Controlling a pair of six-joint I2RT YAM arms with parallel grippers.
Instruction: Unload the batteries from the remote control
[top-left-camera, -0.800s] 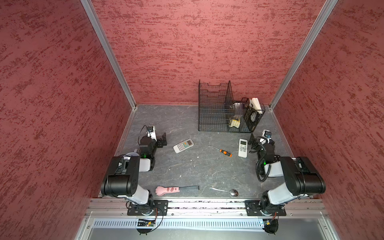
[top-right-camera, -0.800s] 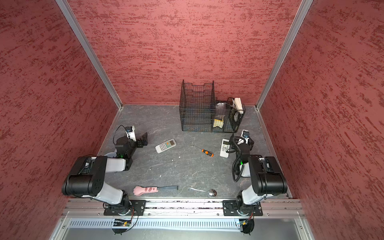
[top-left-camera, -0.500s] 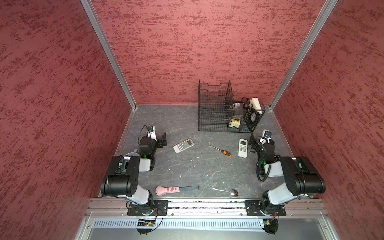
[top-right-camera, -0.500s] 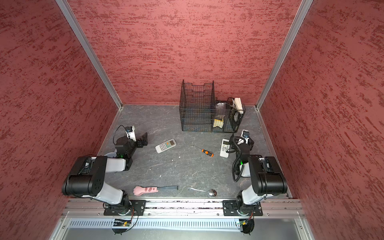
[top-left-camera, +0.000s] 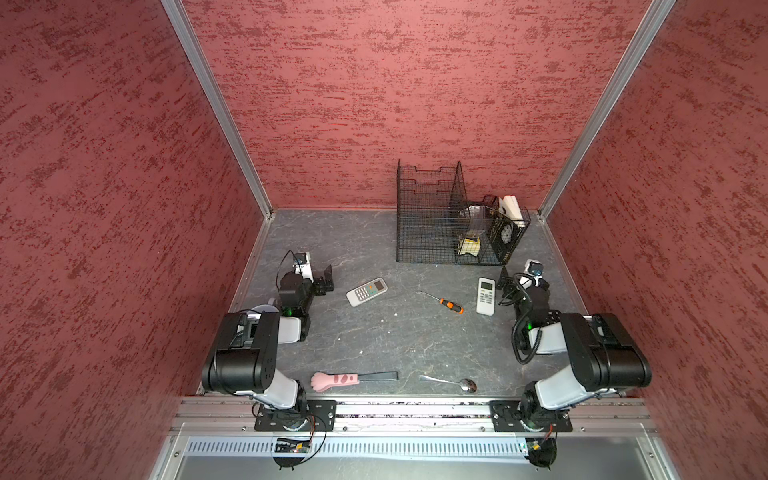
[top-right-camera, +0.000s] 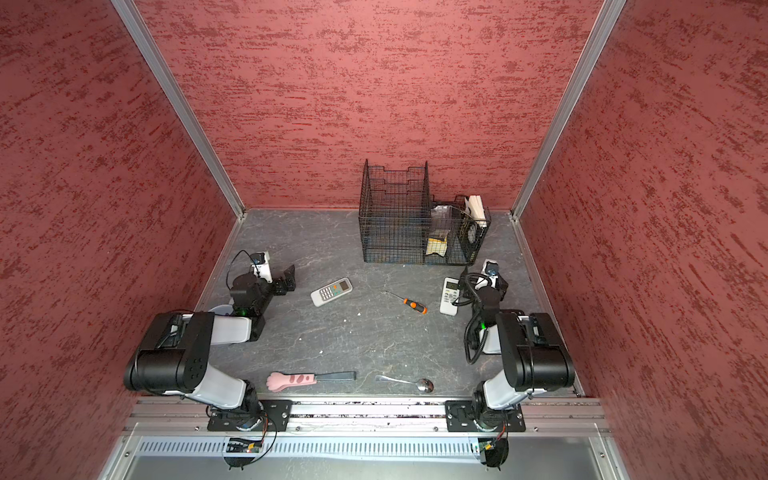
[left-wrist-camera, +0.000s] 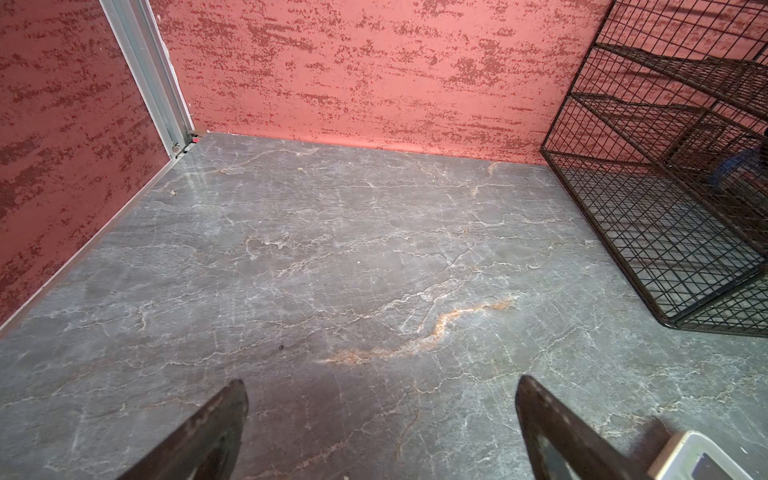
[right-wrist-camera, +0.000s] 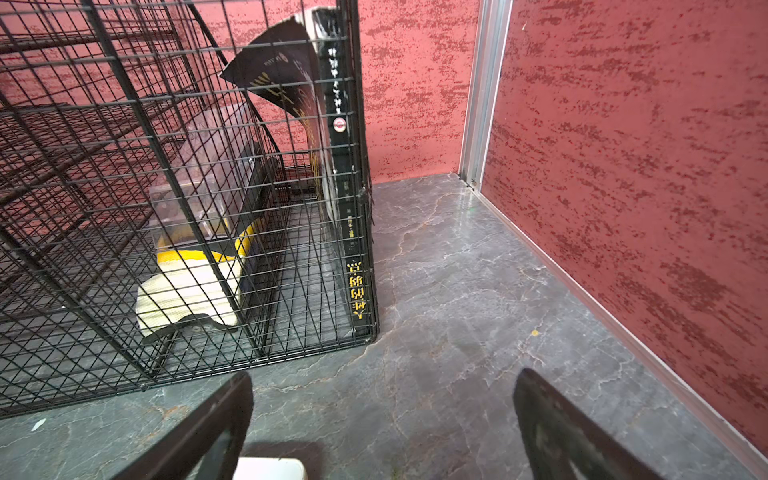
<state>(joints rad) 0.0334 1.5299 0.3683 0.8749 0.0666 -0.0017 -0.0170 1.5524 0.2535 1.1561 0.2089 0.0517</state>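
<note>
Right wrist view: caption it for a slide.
Open right gripper over grey table, beside the black wire rack.

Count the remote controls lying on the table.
2. One remote lies tilted near the left hand, left of the screwdriver. The other remote lies right of it, beside the right hand. None seems hidden.
</note>
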